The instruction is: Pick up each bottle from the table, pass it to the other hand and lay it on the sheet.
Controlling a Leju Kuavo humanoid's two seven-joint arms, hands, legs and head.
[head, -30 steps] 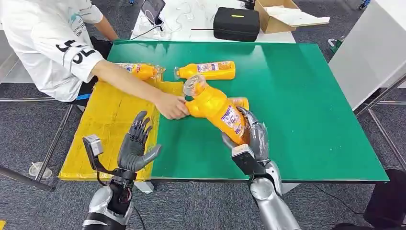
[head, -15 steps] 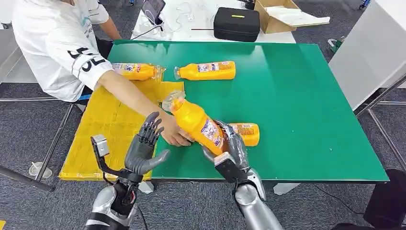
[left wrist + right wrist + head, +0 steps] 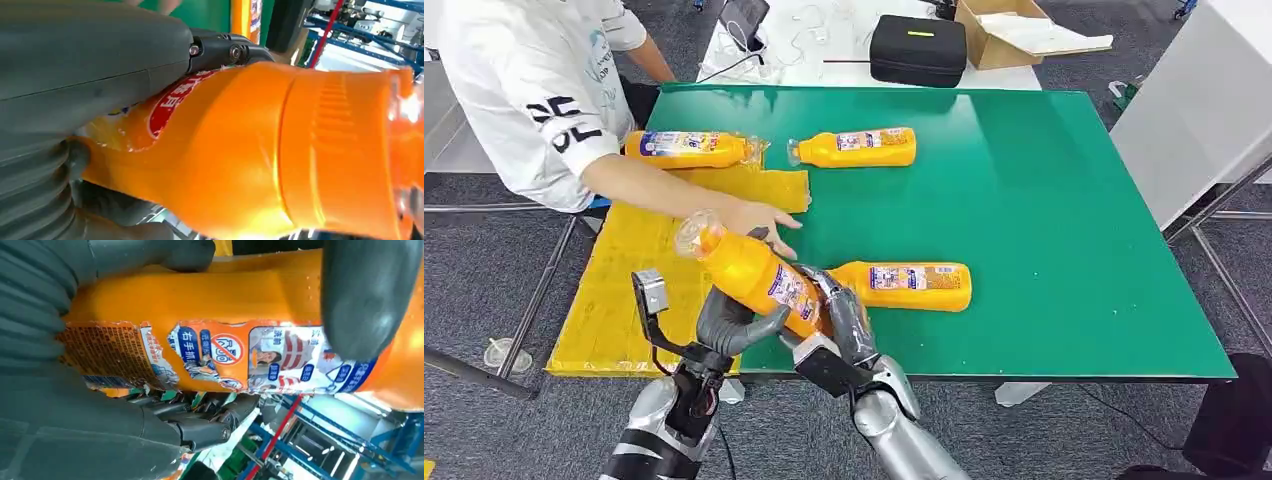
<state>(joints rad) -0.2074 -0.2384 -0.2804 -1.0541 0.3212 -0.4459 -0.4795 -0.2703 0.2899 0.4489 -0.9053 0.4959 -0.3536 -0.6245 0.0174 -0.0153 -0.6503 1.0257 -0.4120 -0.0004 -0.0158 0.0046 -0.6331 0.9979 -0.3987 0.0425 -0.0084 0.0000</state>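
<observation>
Held bottle (image 3: pixel 749 272): orange body, clear cap, label in red, white and blue. Three lying bottles (image 3: pixel 911 286) (image 3: pixel 856 147) (image 3: pixel 686 148): same orange with blue-and-white labels. Table (image 3: pixel 1044 220): plain green. Sheet (image 3: pixel 639 270): yellow. Hands (image 3: pixel 724 325) (image 3: pixel 844 320): grey, darker fingers. Person's shirt (image 3: pixel 519 90): white with black markings. Case (image 3: pixel 917 48): black, yellow stripe.

Glossy orange plastic bottle (image 3: pixel 759 275)
</observation>
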